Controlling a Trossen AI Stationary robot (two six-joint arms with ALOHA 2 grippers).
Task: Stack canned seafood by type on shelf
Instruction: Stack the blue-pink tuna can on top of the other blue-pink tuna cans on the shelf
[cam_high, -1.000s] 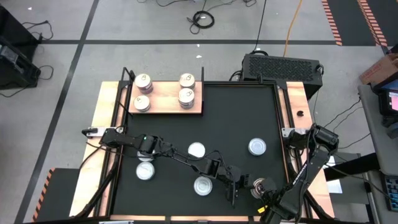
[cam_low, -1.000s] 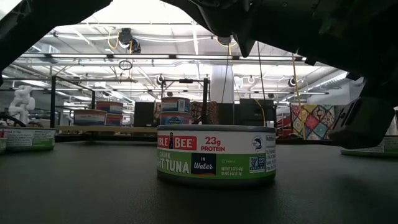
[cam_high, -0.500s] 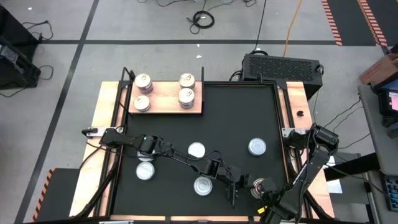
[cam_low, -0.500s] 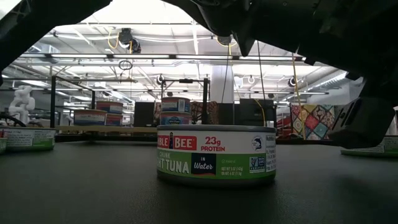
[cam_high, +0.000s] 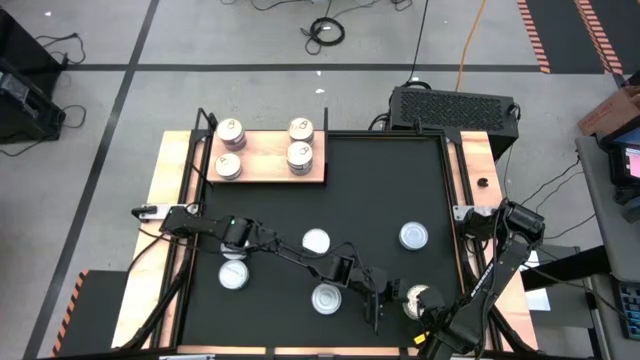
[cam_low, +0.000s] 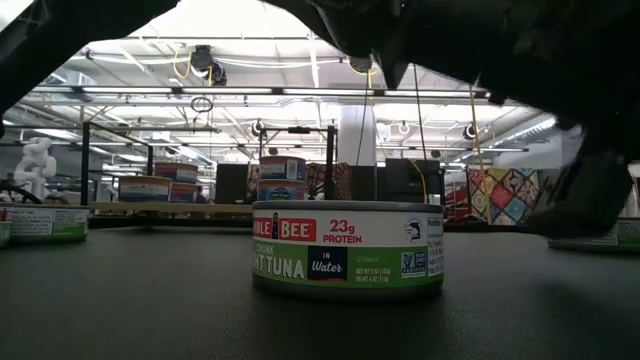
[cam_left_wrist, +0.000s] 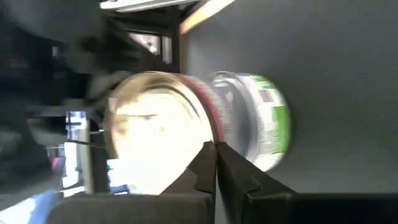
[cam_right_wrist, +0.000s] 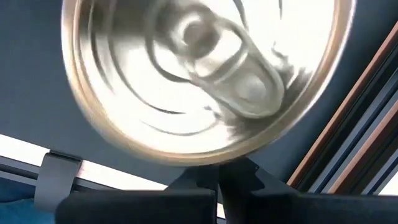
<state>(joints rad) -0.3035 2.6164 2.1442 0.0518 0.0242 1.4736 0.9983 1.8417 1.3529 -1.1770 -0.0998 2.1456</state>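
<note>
Between the two grippers, the short round gold-lidded tin (cam_high: 419, 298) at the front right of the black mat (cam_high: 380, 190) has shifted a touch toward the left gripper (cam_high: 384, 297), and its lid now shows brighter from above. In the high view, you see that gripper just beside the tin on one side and the right gripper (cam_high: 424, 316) close on the other. Five more flat silver-topped tins (cam_high: 316, 241) lie spread over the mat. The light wooden shelf board (cam_high: 265, 160) sits at the far left corner with four gold-lidded tins (cam_high: 299, 154) on it.

At table height, a green-labelled tuna tin (cam_low: 347, 248) stands upright in the middle, with the shelf far behind it. A dark blurred arm part (cam_low: 590, 195) hangs at the right.

From the left wrist you see the gold-lidded tin, blurred, just beyond that pincer's tips, which are pressed together, gripping nothing.

From the right wrist its pull-tab lid (cam_right_wrist: 199, 74) fills the view; this pincer's tips also meet, empty
</note>
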